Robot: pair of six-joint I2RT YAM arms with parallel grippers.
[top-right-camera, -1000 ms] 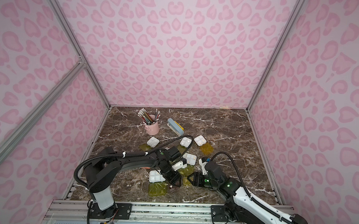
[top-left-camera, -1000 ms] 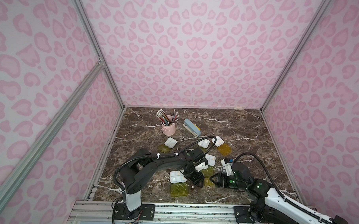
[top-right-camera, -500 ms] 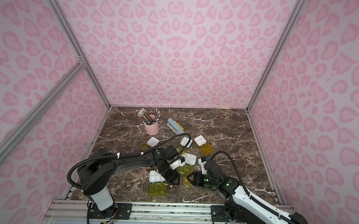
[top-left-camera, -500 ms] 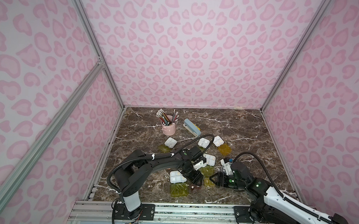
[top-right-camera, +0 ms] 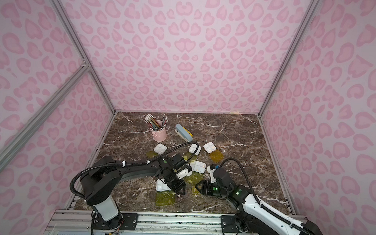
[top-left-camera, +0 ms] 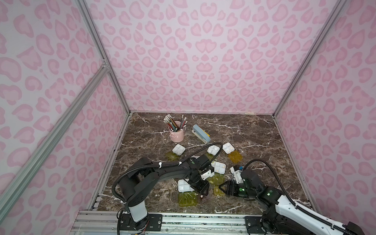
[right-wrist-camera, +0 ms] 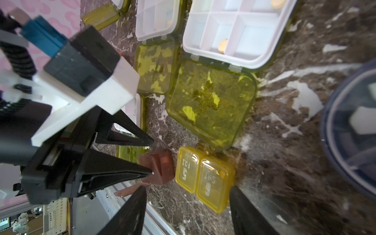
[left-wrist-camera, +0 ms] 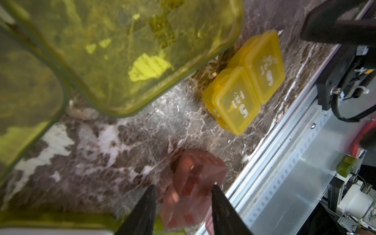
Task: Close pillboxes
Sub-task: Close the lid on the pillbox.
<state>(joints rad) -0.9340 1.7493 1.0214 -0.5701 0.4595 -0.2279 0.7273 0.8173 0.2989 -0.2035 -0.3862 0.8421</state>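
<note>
Mia: The walls [top-left-camera: 195, 58] are pink with darker pink spots, and the table [top-left-camera: 236, 128] is brown stone with white lines. What is on it?

Tom: At the far side stands a pink cup of pencils [top-left-camera: 176, 134], with a blue-grey stapler [top-left-camera: 200, 133] just to its right. Nearer lie the pillboxes [top-right-camera: 198, 166].

Mia: Are they shut?

Tom: Many are open. In both top views white trays lie with their lids flat beside them. There is a near tray [top-left-camera: 183, 185] with a green-yellow lid [top-left-camera: 187, 198]. There is a middle tray [top-left-camera: 218, 167] too, and a far tray [top-left-camera: 228, 147] with an orange-yellow lid [top-left-camera: 235, 156].

Mia: Where is the left gripper?

Tom: The left gripper [left-wrist-camera: 184, 187] is low by the near edge, just right of the near lid. Its two fingers stand apart with a small brown box [left-wrist-camera: 195, 179] between them. One tip touches the box. The other shows a gap, so the box is not squeezed.

Mia: And the right one?

Tom: The right gripper [right-wrist-camera: 187, 188] is just to the right, spread wide and holding nothing. A yellow box [right-wrist-camera: 203, 179] with two shut lids lies between its tips, just beside the brown one.
</note>
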